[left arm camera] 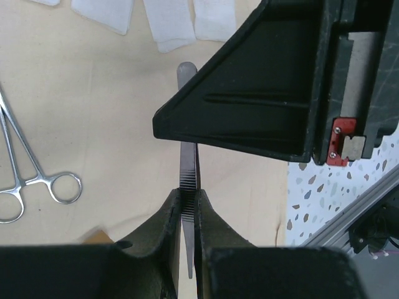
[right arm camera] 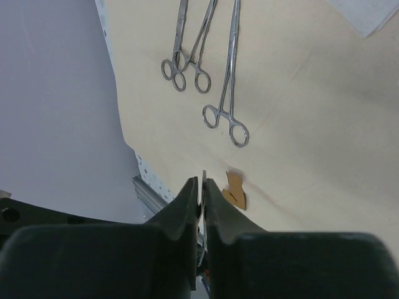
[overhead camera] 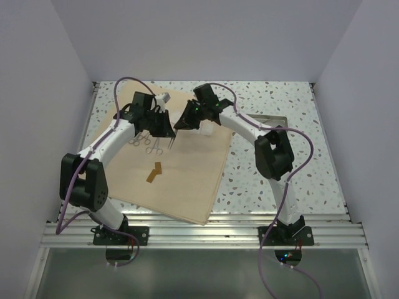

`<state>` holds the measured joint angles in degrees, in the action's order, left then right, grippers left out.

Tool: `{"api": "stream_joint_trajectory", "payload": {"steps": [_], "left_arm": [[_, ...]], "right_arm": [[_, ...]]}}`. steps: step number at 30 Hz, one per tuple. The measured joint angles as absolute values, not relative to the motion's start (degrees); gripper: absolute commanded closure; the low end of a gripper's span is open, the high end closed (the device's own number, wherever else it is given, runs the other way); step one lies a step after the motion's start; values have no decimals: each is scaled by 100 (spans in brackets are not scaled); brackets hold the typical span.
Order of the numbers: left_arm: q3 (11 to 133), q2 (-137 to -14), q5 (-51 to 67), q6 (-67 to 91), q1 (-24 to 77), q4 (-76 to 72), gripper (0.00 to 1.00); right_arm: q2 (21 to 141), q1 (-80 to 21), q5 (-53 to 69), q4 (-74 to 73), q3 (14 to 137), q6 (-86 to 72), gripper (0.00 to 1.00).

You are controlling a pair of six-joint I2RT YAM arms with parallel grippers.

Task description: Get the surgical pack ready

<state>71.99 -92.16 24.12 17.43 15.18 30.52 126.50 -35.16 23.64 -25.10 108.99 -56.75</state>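
Note:
The tan fabric sheet (overhead camera: 187,180) of the surgical pack lies spread on the table. Ring-handled steel forceps (overhead camera: 144,142) (right arm camera: 227,93) lie on it, with white gauze squares (left arm camera: 168,25) (overhead camera: 204,131) beyond them. My left gripper (left arm camera: 188,202) is shut on ribbed steel tweezers (left arm camera: 187,174), held above the sheet. My right gripper (right arm camera: 202,187) is shut on a thin steel strip (right arm camera: 202,180), the same tweezers. Its black finger (left arm camera: 262,93) covers only part of their far half in the left wrist view. In the top view both grippers, left (overhead camera: 167,132) and right (overhead camera: 179,124), meet over the sheet's far part.
Two small brown paper tags lie mid-sheet. A grey metal tray (overhead camera: 274,121) sits on the speckled table to the right, partly behind the right arm. White walls close in both sides. The aluminium rail (overhead camera: 206,233) runs along the near edge.

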Motion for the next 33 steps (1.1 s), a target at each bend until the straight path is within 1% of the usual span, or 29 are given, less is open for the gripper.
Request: {"api": "stream_joint_trajectory", "payload": {"steps": [2, 3, 4, 5, 7, 9, 13, 19, 23, 26, 29, 32, 33], "left_arm": [[7317, -9308, 2383, 1743, 1529, 3142, 79], [7419, -9380, 2359, 1752, 1529, 3214, 70], [7520, -9454, 2318, 1747, 1525, 3251, 52], [7625, -9522, 2246, 1721, 1525, 3253, 45], [7870, -9657, 2082, 1765, 1435, 3273, 34], [8106, -9745, 1802, 1798, 1306, 3332, 34], [8532, -9904, 1135, 1837, 1127, 3463, 34], [8591, -10003, 252, 1898, 1100, 3614, 37], [8591, -10082, -373, 1909, 1100, 3728, 37], [8591, -10151, -694, 1898, 1100, 3767, 37], [8591, -10243, -871, 1892, 1100, 3804, 37], [8591, -10337, -923, 1890, 1100, 3844, 37], [8591, -10370, -921, 1885, 1100, 3854, 40]], "right_arm": [[12650, -3518, 2351, -2477, 10903, -5721, 100], [12650, -3507, 2331, -2473, 10906, -5745, 100], [12650, -3476, 2309, -2484, 10906, -5758, 100], [12650, -3435, 2279, -2545, 10906, -5765, 100], [12650, -3361, 2152, -2700, 10884, -5793, 100], [12632, -3221, 2001, -2777, 10759, -5900, 100], [12350, -2565, 1616, -2919, 9913, -6431, 100], [11743, -690, 486, -3133, 8803, -7502, 100], [11279, 167, -56, -3210, 8458, -8023, 100], [11290, 388, -204, -3295, 8545, -8195, 100], [11452, 399, -237, -3406, 8726, -8252, 100], [11649, 346, -255, -3500, 8853, -8272, 97], [11708, 336, -270, -3557, 8895, -8272, 96]]}}
